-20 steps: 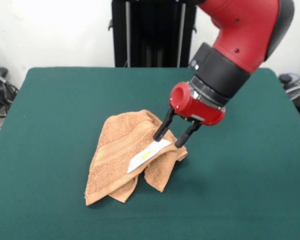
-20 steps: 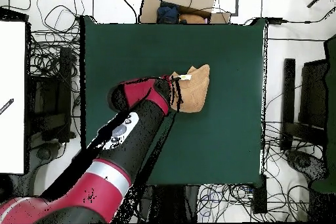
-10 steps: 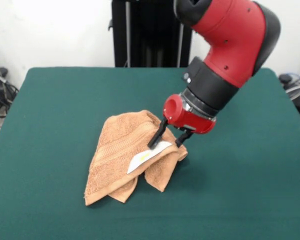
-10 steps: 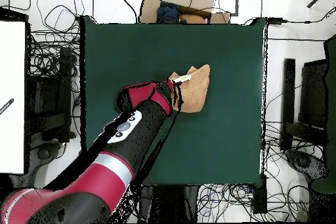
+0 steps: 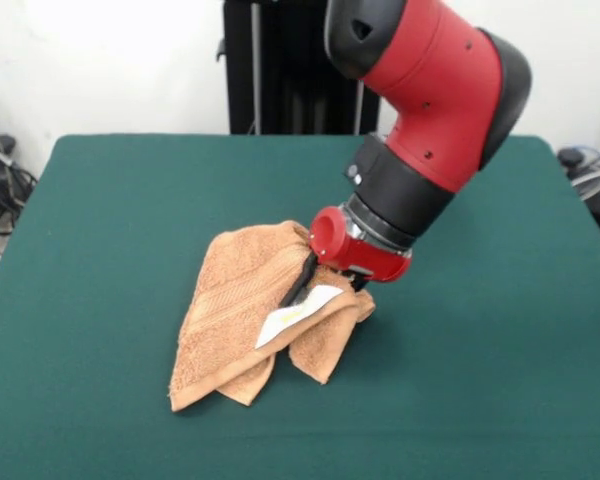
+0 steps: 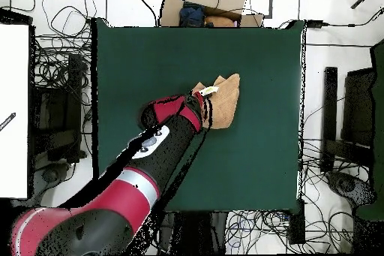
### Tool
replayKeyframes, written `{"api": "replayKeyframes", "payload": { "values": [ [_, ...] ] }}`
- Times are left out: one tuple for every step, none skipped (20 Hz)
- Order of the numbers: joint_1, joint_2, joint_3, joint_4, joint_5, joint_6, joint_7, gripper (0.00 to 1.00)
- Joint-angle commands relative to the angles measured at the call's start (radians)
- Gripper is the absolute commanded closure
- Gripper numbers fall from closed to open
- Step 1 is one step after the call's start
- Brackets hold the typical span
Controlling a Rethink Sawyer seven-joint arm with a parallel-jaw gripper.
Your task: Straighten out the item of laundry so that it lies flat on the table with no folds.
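The item of laundry (image 5: 230, 300), an orange-tan towel, lies crumpled and folded over itself near the middle of the dark green table (image 5: 120, 200). A white tag with yellow print (image 5: 298, 312) sticks out of its upper fold. My gripper (image 5: 328, 288) is pressed down into the towel's raised right side, just above the tag. Its black fingers (image 5: 301, 282) stand apart, open, and their tips sink into the cloth. In the overhead view the arm covers the towel's (image 6: 226, 103) left edge, with the gripper (image 6: 203, 107) at that edge.
A black stand (image 5: 300, 60) rises behind the table's far edge. In the overhead view a cardboard box (image 6: 206, 5) sits past the top edge, cables ring the table (image 6: 255, 163), and a white panel (image 6: 13, 110) stands at the left.
The gripper has come down and moved slightly left in the front view, from hovering over the tag to pressing into the towel. The towel's shape is barely changed.
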Motion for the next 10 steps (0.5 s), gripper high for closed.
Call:
{"api": "replayKeyframes", "payload": {
  "values": [
    [-0.027, 0.042, 0.053, -0.022, 0.0, -0.047, 0.18, 0.0],
    [-0.028, 0.041, 0.052, -0.022, 0.001, -0.045, 0.179, 0.0],
    [-0.028, 0.04, 0.052, -0.022, 0.002, -0.044, 0.177, 0.0],
    [-0.028, 0.039, 0.052, -0.021, 0.002, -0.042, 0.176, 0.0],
    [-0.028, 0.039, 0.052, -0.019, 0.002, -0.044, 0.175, 0.0],
    [-0.029, 0.038, 0.052, -0.017, 0.001, -0.045, 0.175, 0.0],
    [-0.029, 0.037, 0.052, -0.015, 0.0, -0.046, 0.174, 0.0],
    [-0.029, 0.037, 0.051, -0.013, 0.0, -0.047, 0.174, 0.0],
    [-0.031, 0.031, 0.055, -0.009, -0.001, -0.05, 0.173, 0.0],
    [-0.035, 0.024, 0.061, -0.009, -0.003, -0.047, 0.167, 0.0]
  ]
}}
